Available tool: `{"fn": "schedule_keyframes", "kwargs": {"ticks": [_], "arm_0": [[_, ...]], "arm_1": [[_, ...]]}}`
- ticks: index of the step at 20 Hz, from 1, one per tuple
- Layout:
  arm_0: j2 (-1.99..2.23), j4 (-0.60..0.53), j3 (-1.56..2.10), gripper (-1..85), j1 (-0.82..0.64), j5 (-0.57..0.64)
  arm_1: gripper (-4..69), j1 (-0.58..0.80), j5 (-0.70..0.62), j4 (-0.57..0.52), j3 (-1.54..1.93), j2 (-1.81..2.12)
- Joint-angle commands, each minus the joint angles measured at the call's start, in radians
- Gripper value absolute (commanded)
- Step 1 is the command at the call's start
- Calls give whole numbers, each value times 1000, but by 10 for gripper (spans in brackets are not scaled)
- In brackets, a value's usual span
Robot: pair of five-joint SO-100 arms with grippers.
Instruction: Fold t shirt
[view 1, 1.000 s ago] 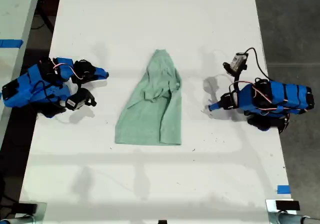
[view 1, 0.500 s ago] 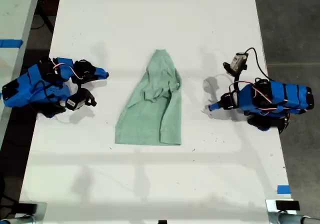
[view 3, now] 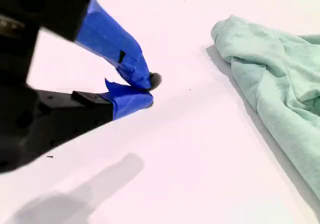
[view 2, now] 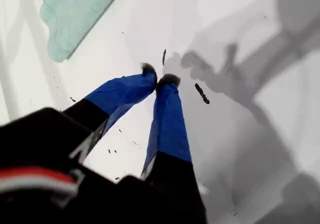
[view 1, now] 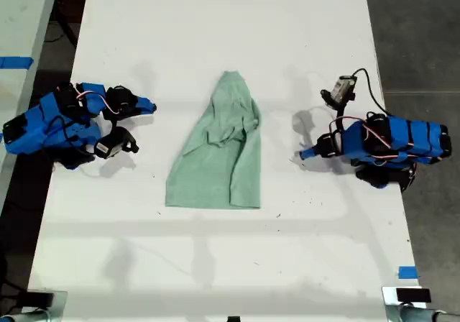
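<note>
The pale mint-green t shirt lies wrinkled in the middle of the white table, its narrow bunched end toward the far side and its wide straight hem toward the near side. My first gripper rests low over the table at the exterior view's right, shut on nothing, a short gap from the shirt's edge. In the first wrist view its fingertips meet, and a hem corner of the t shirt lies beyond. My second gripper sits at the exterior view's left, shut and empty. The second wrist view shows its tips together, apart from the t shirt.
A small grey camera unit on a black cable stands above the arm at the exterior view's right. Blue tape marks the table's near right edge. Dark floor borders the table on the right, and another pale surface lies at the left.
</note>
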Motion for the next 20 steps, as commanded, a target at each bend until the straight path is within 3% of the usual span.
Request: {"fn": "schedule_keyframes", "kwargs": {"ticks": [1,20], "arm_0": [[6,-2,12,-1,0,6],[6,-2,14,-1,-9,6]], "arm_1": [[41,2,-2,3,64,14],[39,11,-5,3,64,14]]}}
